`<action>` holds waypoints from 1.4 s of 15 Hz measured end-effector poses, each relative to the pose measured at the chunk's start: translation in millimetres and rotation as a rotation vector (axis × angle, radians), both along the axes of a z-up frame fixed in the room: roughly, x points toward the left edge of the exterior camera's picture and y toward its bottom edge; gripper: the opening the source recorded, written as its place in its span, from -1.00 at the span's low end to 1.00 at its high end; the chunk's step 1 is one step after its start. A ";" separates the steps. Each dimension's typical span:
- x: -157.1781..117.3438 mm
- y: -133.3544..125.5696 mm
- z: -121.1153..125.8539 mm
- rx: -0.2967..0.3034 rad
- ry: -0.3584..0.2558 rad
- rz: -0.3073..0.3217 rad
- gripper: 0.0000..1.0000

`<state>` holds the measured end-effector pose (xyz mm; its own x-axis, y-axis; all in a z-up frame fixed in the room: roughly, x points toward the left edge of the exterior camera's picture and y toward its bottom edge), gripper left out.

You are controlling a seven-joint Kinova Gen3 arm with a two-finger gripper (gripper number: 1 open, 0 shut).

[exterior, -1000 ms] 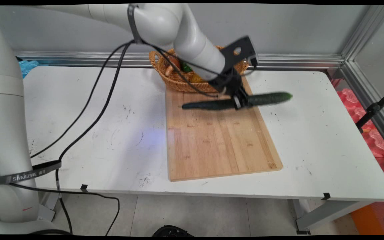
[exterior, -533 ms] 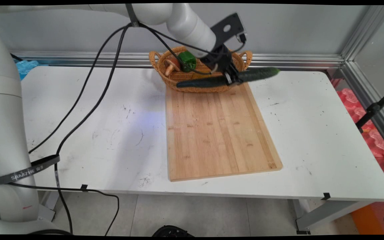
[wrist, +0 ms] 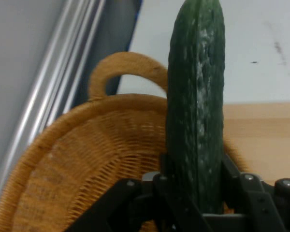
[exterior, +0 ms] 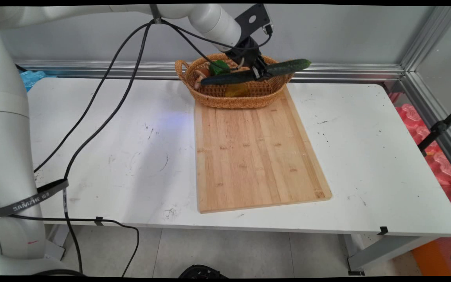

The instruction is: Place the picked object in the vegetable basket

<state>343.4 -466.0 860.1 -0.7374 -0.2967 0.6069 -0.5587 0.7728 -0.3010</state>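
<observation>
Over basket (exterior: 210, 96), fingers (exterior: 257, 73) clamped on cucumber (exterior: 284, 67), lifted off board (exterior: 249, 156), seemingly clear of rim.

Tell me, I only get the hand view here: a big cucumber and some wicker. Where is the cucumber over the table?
Observer: The gripper holds the cucumber in the air over the wicker basket at the table's far edge.
Operator: Is anything in the basket?
Observer: Yes, a green pepper, something yellow, and what looks like a mushroom.
Operator: Does the cucumber fit inside?
Observer: Held crosswise, its right end sticks out past the basket's right rim.
Operator: What's in front of the basket?
Observer: A bare wooden cutting board.
</observation>
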 end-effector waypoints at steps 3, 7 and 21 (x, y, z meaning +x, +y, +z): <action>8.3 -16.2 -3.6 -0.019 0.006 0.016 -1.00; 16.6 -32.8 -10.1 -0.022 0.043 0.065 -1.00; 27.2 -67.0 -31.1 -0.014 0.138 0.186 1.00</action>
<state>370.5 -533.0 829.0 -0.5803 -0.4106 0.7033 -0.7278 0.6490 -0.2216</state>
